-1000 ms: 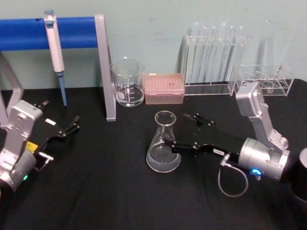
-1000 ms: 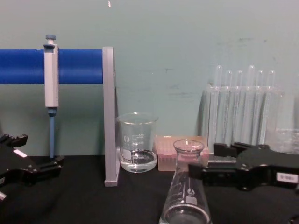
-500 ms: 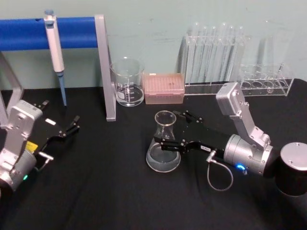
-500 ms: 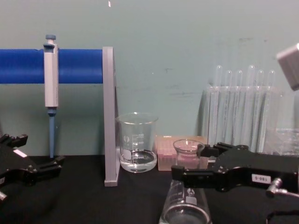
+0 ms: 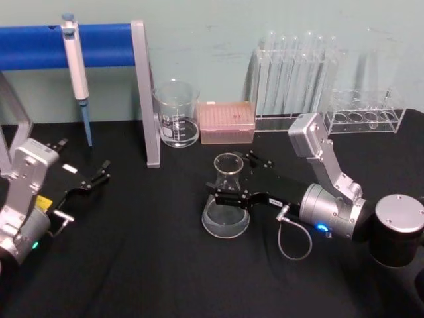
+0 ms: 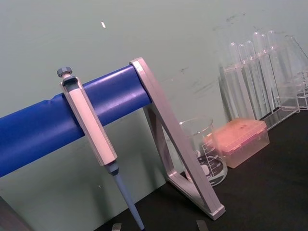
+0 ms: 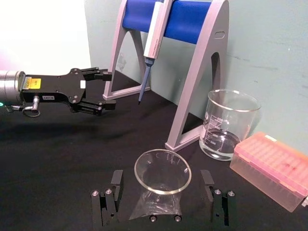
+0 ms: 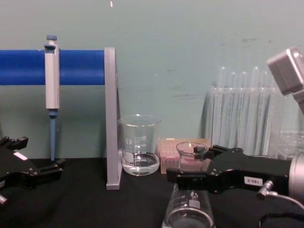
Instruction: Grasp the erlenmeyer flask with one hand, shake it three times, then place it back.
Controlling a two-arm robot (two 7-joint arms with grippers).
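Glass erlenmeyer flask [image 5: 226, 213] stands upright on the black worktop [image 5: 146, 265], in front of the beaker [image 5: 176, 122] and the pink tip box [image 5: 226, 122]. The right end effector [image 5: 233, 177] straddles its neck, jaws apart, with a gap on either side of the rim. The left end effector [image 5: 98, 175] hangs at the worktop's left, jaws apart, near the pipette stand [image 5: 144, 93].

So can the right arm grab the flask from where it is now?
Probably yes. The right pincer is open, one jaw on each side of the neck of the flask, with nothing between. It likely need only shut. The left pincer sits far left.
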